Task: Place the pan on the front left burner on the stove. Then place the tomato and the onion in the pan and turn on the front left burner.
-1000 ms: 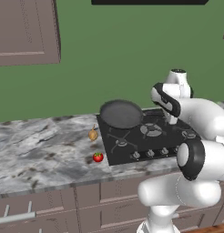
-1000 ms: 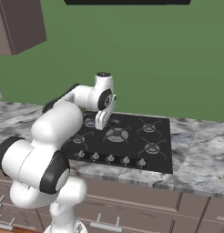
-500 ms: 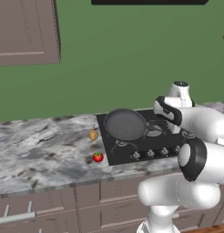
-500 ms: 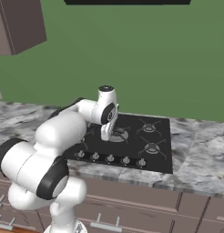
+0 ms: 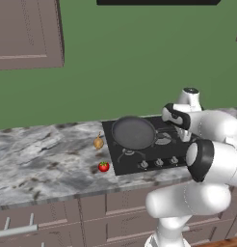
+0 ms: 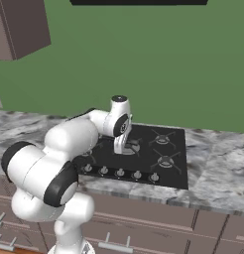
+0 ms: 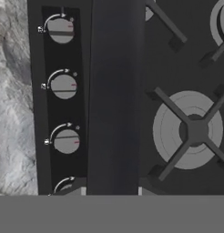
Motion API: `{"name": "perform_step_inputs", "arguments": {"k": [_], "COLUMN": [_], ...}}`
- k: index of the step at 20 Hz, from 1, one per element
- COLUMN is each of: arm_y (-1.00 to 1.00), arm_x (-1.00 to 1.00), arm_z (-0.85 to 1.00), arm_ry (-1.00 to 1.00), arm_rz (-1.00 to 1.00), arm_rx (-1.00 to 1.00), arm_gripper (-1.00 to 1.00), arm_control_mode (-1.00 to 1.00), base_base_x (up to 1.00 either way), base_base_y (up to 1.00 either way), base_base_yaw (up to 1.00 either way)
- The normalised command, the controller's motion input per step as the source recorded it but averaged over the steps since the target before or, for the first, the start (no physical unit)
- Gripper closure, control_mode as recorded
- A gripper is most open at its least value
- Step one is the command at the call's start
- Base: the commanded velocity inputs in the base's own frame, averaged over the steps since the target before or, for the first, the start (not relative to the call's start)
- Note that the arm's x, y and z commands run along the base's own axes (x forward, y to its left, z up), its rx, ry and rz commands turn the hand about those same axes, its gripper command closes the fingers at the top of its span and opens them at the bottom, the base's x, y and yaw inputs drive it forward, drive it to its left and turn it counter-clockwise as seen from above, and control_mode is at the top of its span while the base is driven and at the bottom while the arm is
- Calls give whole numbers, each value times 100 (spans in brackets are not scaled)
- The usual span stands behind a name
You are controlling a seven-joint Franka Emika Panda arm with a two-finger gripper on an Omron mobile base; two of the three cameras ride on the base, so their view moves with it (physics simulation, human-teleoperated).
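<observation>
Two pieces of food lie on the marble counter [image 5: 43,159] left of the stove [image 5: 144,159]: the onion [image 5: 98,142] sits near the stove's left edge, and the tomato [image 5: 104,167] sits closer to the counter's front edge, a little apart from the onion. Both are clear of the cooktop.

In the left base view the pan [image 5: 134,133] is over the left half of the stove, its round dark bowl covering the burners on that side, and its handle runs right toward the arm. Whether it rests on the grate or is held just above it cannot be told. The gripper [image 6: 122,147] points down over the middle of the stove in the right base view, with the jaws drawn narrow. In the hand view the pan's long dark handle [image 7: 114,95] runs straight up from between the finger tips, so the claw is closed on that handle.

Beside the handle in the hand view is a row of silver knobs [image 7: 64,85] on one side and a grey-capped burner [image 7: 192,131] under its black grate on the other, both uncovered.
</observation>
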Motion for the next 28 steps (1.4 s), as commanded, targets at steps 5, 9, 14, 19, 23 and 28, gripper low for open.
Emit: {"name": "perform_step_inputs", "arguments": {"k": [5,9,14,19,23,28], "arm_y": [0,0,0,0,0,0], "arm_x": [10,14,20,25,21,4], "arm_z": [-17,-25,-26,-24,-18,-12], "arm_ry": [4,9,10,8,4,0], "arm_rz": [0,0,0,0,0,0], "arm_rx": [0,0,0,0,0,0], "arm_gripper": [100,100,100,100,100,100], "arm_control_mode": [-100,-100,-100,-100,-100,-100], "base_base_x": [0,0,0,0,0,0], "base_base_y": [0,0,0,0,0,0], "base_base_yaw": [0,0,0,0,0,0]}}
